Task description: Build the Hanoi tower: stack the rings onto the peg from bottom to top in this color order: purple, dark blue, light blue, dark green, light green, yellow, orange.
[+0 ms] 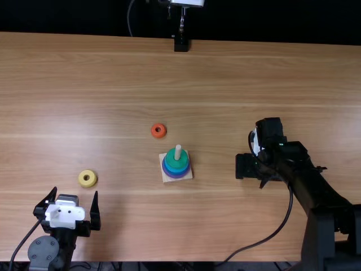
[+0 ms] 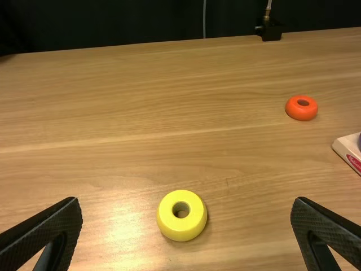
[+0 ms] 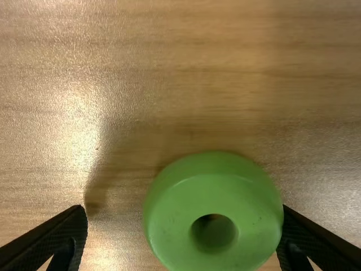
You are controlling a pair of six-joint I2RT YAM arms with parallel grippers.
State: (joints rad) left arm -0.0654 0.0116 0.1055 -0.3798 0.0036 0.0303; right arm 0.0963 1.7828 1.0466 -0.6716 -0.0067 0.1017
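On its square base (image 1: 169,177), the peg (image 1: 177,151) holds a stack with purple lowest, blue above it and a dark green ring (image 1: 176,160) on top. My left gripper (image 1: 75,192) stands open just nearer the table's front edge than the yellow ring (image 1: 87,178); the left wrist view has that yellow ring (image 2: 181,215) ahead of the gripper (image 2: 187,203). The orange ring (image 1: 158,130) lies behind and left of the peg. Right of the peg is my right gripper (image 1: 252,166). In its wrist view, the light green ring (image 3: 214,212) lies between the open fingers of the gripper (image 3: 185,212), nearer one finger.
The right arm (image 1: 316,186) spans the front right of the table (image 1: 214,84), and its cable curves down to the front edge. A black stand (image 1: 181,44) is at the table's far edge. Bare wood separates the left gripper from the peg's base.
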